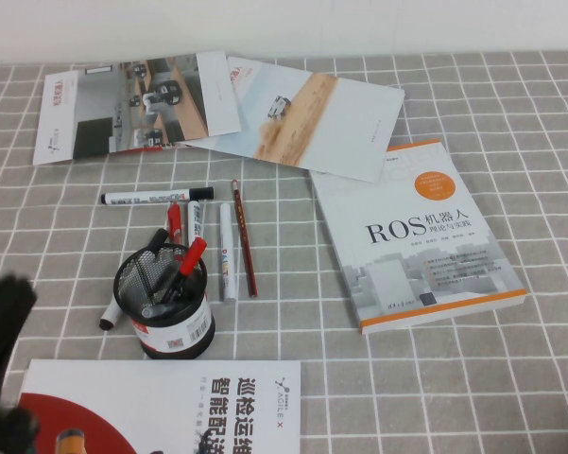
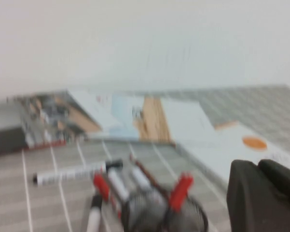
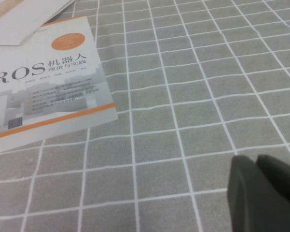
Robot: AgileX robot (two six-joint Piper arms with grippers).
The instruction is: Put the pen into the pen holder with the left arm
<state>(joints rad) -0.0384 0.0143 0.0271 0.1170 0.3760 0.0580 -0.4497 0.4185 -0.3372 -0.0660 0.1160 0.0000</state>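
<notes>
The black mesh pen holder stands left of the table's middle, and it shows blurred in the left wrist view. A pen with a black barrel leans inside it, its red end sticking up over the rim. Just behind the holder a second red end shows. The left arm is a black blur at the front left, apart from the holder. My left gripper is shut with nothing in it. Above bare checked cloth, my right gripper is shut and empty; it is out of the high view.
White markers and a dark-red pencil lie behind and right of the holder. Another marker pokes out on the holder's left. A ROS book lies at the right, brochures at the back, a booklet in front.
</notes>
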